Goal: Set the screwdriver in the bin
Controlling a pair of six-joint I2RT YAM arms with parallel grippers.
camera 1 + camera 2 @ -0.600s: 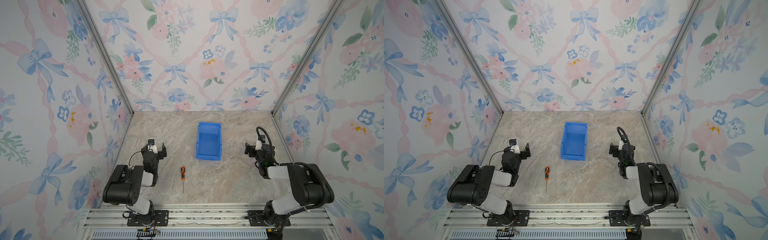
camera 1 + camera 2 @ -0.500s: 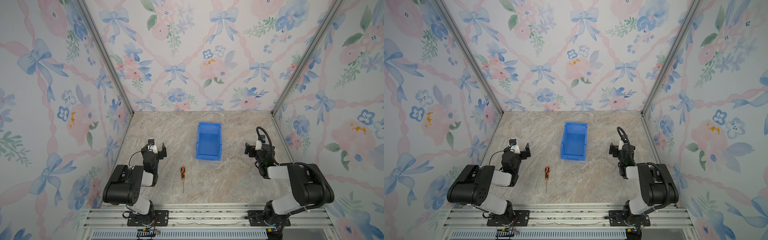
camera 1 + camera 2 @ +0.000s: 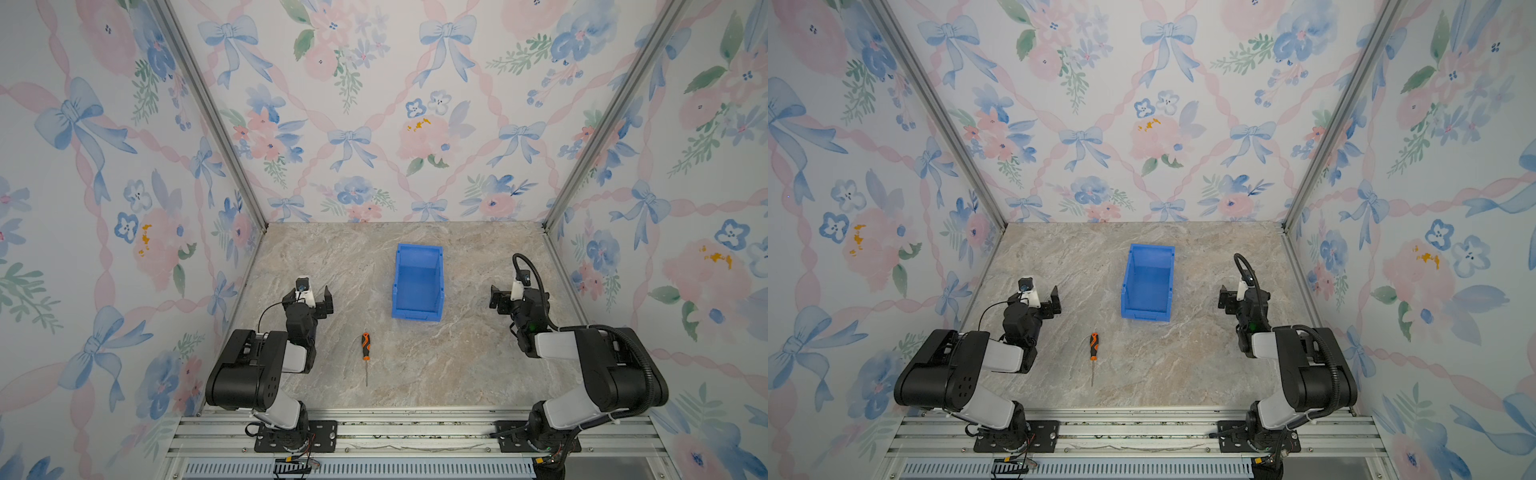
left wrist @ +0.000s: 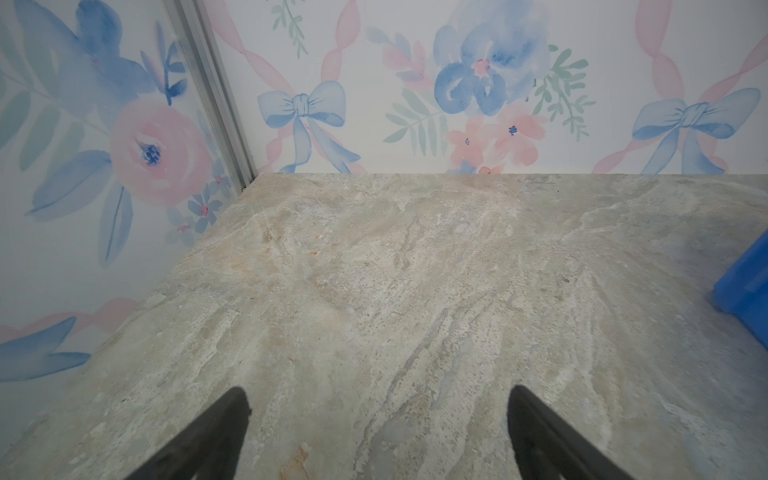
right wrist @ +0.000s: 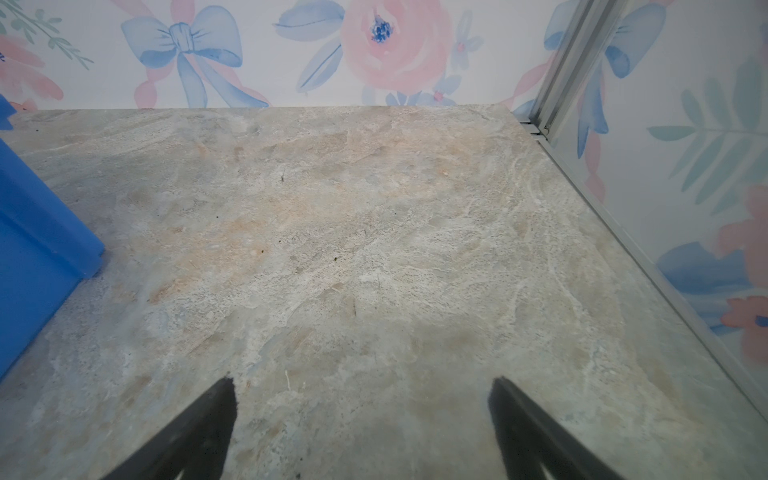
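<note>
The screwdriver (image 3: 365, 347) (image 3: 1094, 347), orange-and-black handled with a thin shaft, lies flat near the table's front edge in both top views, its handle toward the bin. The blue bin (image 3: 419, 248) (image 3: 1152, 248) stands mid-table with nothing in it; a corner of it shows in the left wrist view (image 4: 748, 286) and a side wall in the right wrist view (image 5: 33, 232). My left gripper (image 3: 308, 297) (image 3: 1034, 299) (image 4: 376, 399) rests open, left of the screwdriver and farther back. On the bin's right, my right gripper (image 3: 517, 297) (image 3: 1244, 299) (image 5: 361, 388) is open too. Both hold nothing.
Floral-papered walls with aluminium corner posts (image 3: 208, 112) (image 3: 598, 124) close the marble table (image 3: 340, 266) on three sides. A metal rail (image 3: 407, 432) carrying both arm bases runs along the front edge.
</note>
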